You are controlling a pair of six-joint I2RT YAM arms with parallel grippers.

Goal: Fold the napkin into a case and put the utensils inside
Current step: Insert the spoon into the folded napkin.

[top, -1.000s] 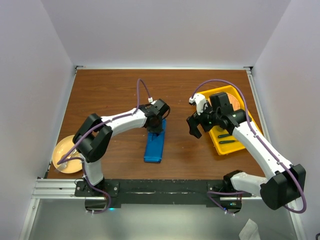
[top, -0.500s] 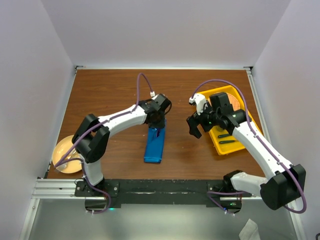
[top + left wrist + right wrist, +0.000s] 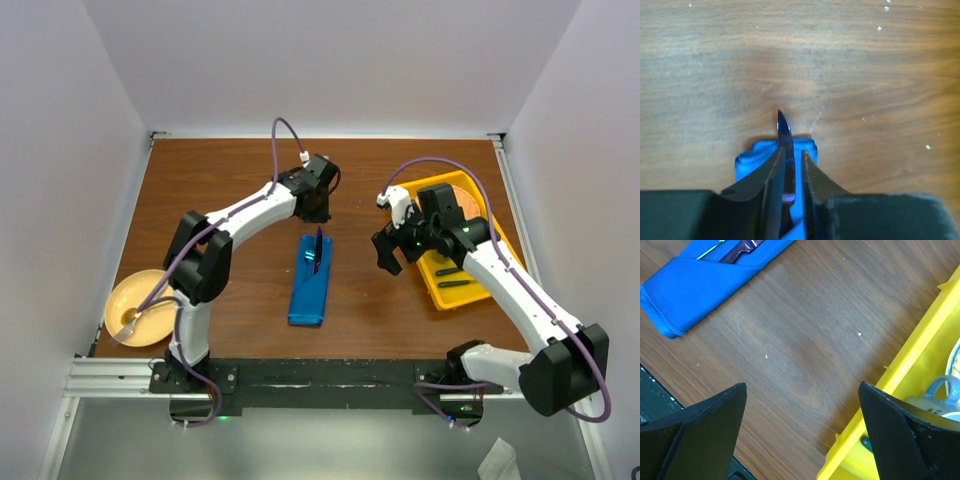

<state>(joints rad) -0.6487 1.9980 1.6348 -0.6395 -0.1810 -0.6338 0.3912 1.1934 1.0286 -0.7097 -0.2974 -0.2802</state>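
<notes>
The narrow, plain bright-blue cloth case (image 3: 309,290) lies flat. The left hand (image 3: 791,151) is empty near a thin dark-blue plastic utensil (image 3: 784,130). The right hand (image 3: 802,386) is wide open.

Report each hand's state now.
Left hand: nearly closed, holding nothing.
Right hand: wide open, holding nothing.
</notes>
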